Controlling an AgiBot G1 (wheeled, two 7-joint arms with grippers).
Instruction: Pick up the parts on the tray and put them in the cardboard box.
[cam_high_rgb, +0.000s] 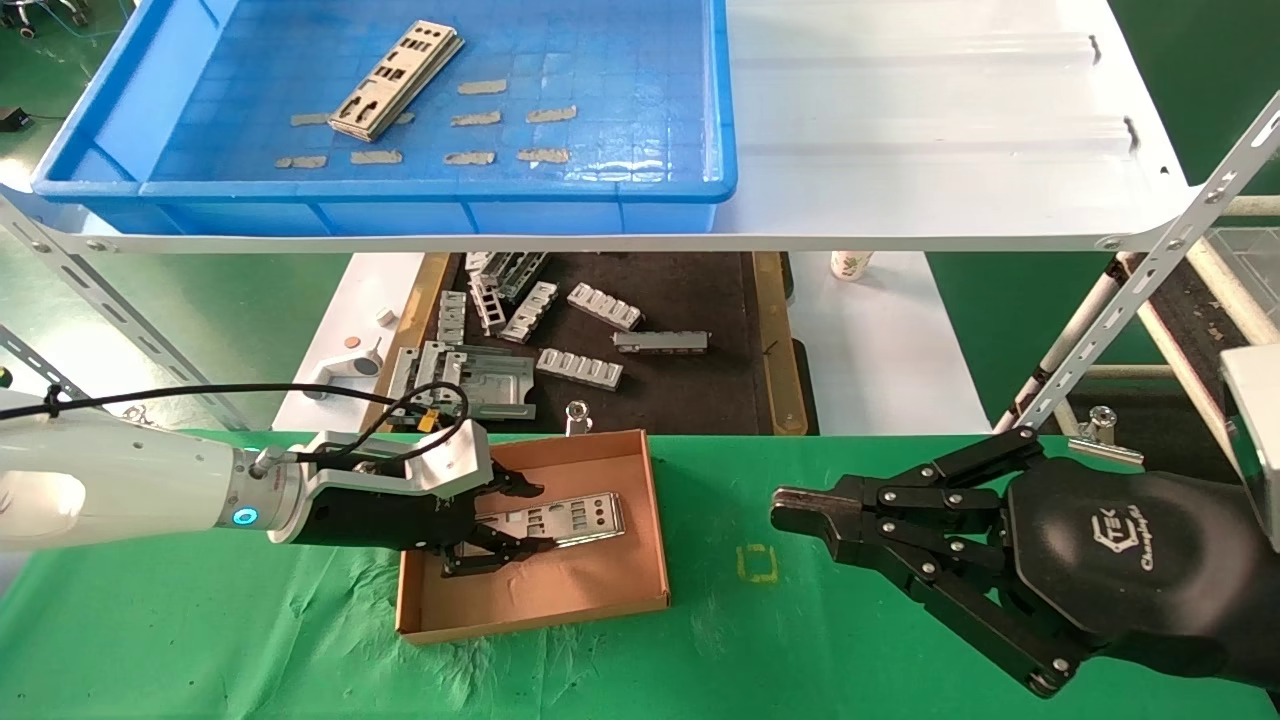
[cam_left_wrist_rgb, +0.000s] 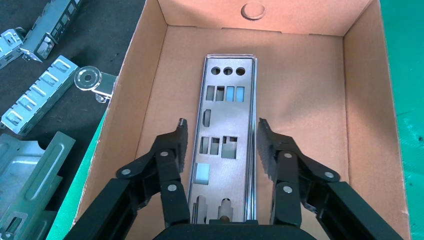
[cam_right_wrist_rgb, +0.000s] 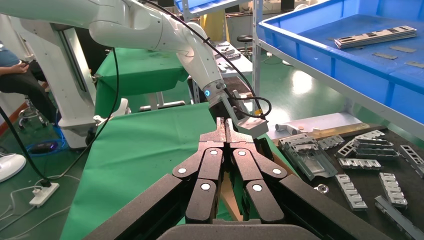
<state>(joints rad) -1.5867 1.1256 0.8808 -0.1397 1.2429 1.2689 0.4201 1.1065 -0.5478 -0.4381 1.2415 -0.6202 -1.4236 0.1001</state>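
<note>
Left gripper (cam_high_rgb: 520, 530) sits low inside the cardboard box (cam_high_rgb: 600, 600), fingers (cam_left_wrist_rgb: 175, 150) spread apart on either side of a silver plate (cam_left_wrist_rgb: 225, 145). In the left wrist view a gap shows between each finger and the plate's long edge, so nothing is clamped. The plate lies flat on the box floor, lengthwise, with three round holes at its far end and several rectangular cut-outs along its length. A round punched mark shows on the box's far wall.

More plates (cam_high_rgb: 397, 80) lie as a small stack in the blue tray (cam_high_rgb: 650, 190) on the upper white shelf (cam_high_rgb: 950, 130), toward the tray's left half; tan tape strips (cam_high_rgb: 470, 157) dot the grid floor near them.

Right gripper (cam_high_rgb: 800, 515) hangs over the green cloth (cam_high_rgb: 800, 650) to the right of the box, well apart from it, fingers pressed together and holding nothing. Its black housing carries white lettering, partly legible as "TEK" with a further word beneath that cannot be read with certainty.

Behind the box, a black-floored tray (cam_high_rgb: 700, 400) with wooden edges holds grey ribbed brackets (cam_high_rgb: 580, 368). A small yellow square outline (cam_high_rgb: 757, 564) is marked on the cloth between box and right gripper.
</note>
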